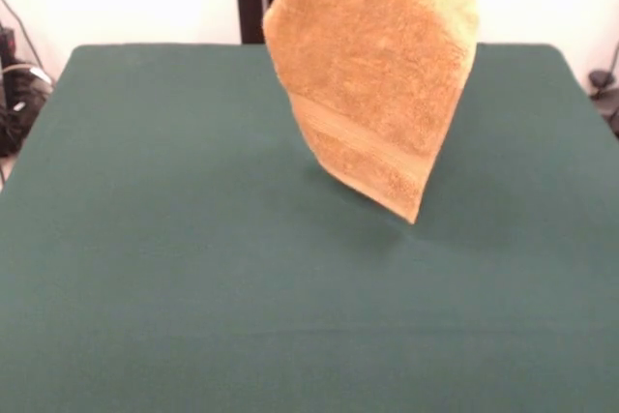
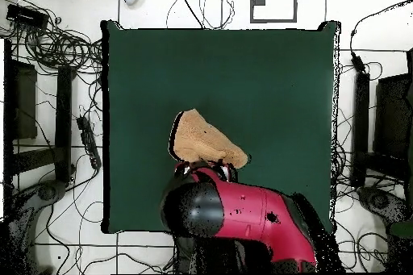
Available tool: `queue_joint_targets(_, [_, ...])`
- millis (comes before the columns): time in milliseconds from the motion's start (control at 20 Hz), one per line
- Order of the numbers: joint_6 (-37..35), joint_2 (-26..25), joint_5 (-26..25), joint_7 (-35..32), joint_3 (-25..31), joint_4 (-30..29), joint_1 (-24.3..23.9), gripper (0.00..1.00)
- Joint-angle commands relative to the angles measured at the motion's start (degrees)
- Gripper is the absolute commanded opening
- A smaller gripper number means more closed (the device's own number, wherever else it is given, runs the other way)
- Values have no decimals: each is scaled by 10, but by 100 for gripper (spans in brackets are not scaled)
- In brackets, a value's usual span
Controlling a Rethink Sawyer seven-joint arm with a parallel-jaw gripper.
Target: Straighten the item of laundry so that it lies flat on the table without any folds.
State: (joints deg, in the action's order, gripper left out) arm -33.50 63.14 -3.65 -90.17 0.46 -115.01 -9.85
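- The towel (image 1: 372, 74) hangs in the air above the worktop (image 1: 174, 268), clear of it — its lowest corner points down over the middle.
- The top edge runs out of the front view; overhead, the finger tips show at the towel's edge, the jaws shut on it.
- Judged soft, light and limp — it will drape and crease. Best held by a corner near a border band.

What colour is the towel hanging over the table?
Orange-tan terry towel with a woven band; clearest in the front view.
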Motion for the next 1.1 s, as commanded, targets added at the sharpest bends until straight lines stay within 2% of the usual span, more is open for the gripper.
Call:
queue_joint_targets(50, [-39,-15,41,-110,4,-33,-3,0])
queue_joint_targets(400, [-84,-64,18,-62,26,78,-23,0])
queue_joint_targets(600, [-65,-66,31,-63,37,76,-30,0])
queue_joint_targets(850, [-92,-95,27,-41,56,124,-40,0])
queue_joint_targets(1100, [-95,-111,29,-21,72,145,-51,0])
